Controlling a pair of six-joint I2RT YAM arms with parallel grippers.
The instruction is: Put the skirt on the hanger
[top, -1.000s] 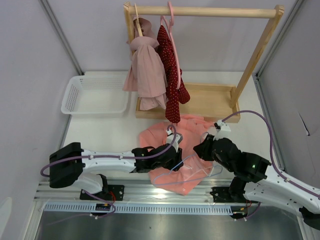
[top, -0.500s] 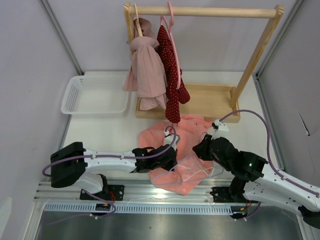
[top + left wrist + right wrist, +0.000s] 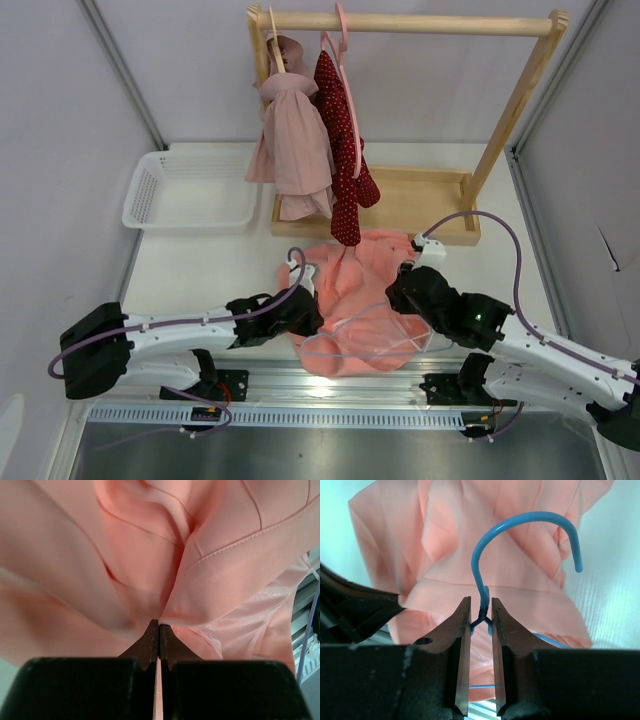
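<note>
Our left gripper (image 3: 159,625) has its 2 jaws pressed together, pinching a fold of the skirt (image 3: 150,555) right at the tips. 1 second ago those jaws stood apart further right over the cloth; since then the gripper has closed and drawn back toward the left, and the near side of the skirt has bunched with it. Our right gripper (image 3: 481,611) is clamped on the twisted neck of the hanger (image 3: 530,517), just under the blue hook, which curves up in front of the coral fabric. It has come down slightly compared with the earlier view. From above, the skirt lies crumpled on the table (image 3: 200,265) between the 2 grippers, in front of the wooden rack (image 3: 410,22), and the hanger's thin wire runs across its near half. We cannot tell whether the wire has gone inside the cloth. At the back left sits 1 white basket (image 3: 140,195). On the rack hang a pale pink garment (image 3: 295,140) and a dark red dotted garment (image 3: 340,150), their hems over its shallow wooden base.
</note>
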